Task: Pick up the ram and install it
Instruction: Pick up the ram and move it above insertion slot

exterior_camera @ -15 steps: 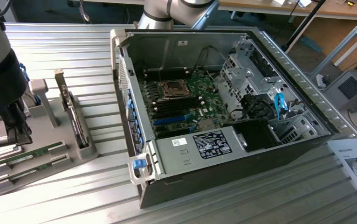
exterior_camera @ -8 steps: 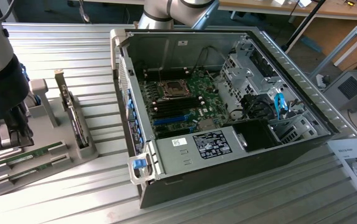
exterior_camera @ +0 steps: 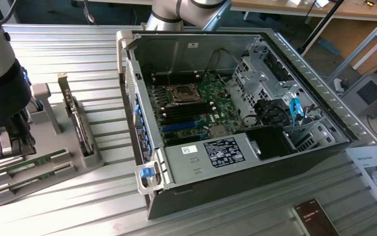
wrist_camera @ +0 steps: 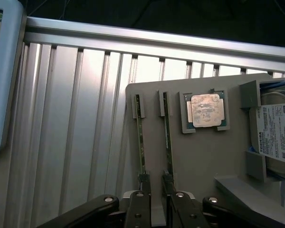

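In the wrist view, a ram [wrist_camera: 141,133] and a second ram [wrist_camera: 169,133] are seen standing on edge, side by side, in slots of a grey tray [wrist_camera: 204,156]. The gripper [wrist_camera: 155,183] is held above their near ends with its fingers [wrist_camera: 143,179] parted and nothing clasped. Each fingertip is lined up with the end of one stick, and bare tray is seen in the gap between them. Contact with either stick cannot be judged. A silvery CPU [wrist_camera: 206,110] and a hard drive [wrist_camera: 275,130] are seen on the same tray, beyond the second ram. In the exterior view, the open computer case [exterior_camera: 195,44] and its motherboard [exterior_camera: 195,101] are seen well apart from the tray, toward the exterior view's right.
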Motion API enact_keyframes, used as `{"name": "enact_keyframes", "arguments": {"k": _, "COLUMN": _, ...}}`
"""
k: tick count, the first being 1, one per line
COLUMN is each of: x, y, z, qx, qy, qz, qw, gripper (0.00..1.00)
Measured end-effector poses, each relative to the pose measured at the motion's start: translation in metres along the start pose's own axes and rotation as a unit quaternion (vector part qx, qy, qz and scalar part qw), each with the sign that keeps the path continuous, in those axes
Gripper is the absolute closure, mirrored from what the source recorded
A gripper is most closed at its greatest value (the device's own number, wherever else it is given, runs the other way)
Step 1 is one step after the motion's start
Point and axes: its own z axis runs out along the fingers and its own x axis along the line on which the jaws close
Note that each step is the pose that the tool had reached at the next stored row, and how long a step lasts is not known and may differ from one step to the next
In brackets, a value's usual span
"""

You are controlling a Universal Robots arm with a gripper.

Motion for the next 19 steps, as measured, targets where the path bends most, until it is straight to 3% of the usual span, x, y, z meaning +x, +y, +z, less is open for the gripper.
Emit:
{"name": "enact_keyframes", "arguments": {"k": 8, "x": 0.0000, "y": 0.0000, "z": 0.0002, "qx": -0.0001, "qy": 0.0000, "qz": 0.000, "qw": 1.0000, "gripper": 0.76}}
{"name": "enact_keyframes", "arguments": {"k": 13, "x": 0.0001, "y": -0.0001, "z": 0.0060, "qx": 0.0043, "qy": 0.0006, "qz": 0.000, "qw": 1.0000, "gripper": 0.76}}
{"name": "enact_keyframes", "arguments": {"k": 19, "x": 0.0001, "y": -0.0002, "z": 0.0068, "qx": 0.0047, "qy": 0.0006, "qz": 0.000, "qw": 1.0000, "gripper": 0.76}}
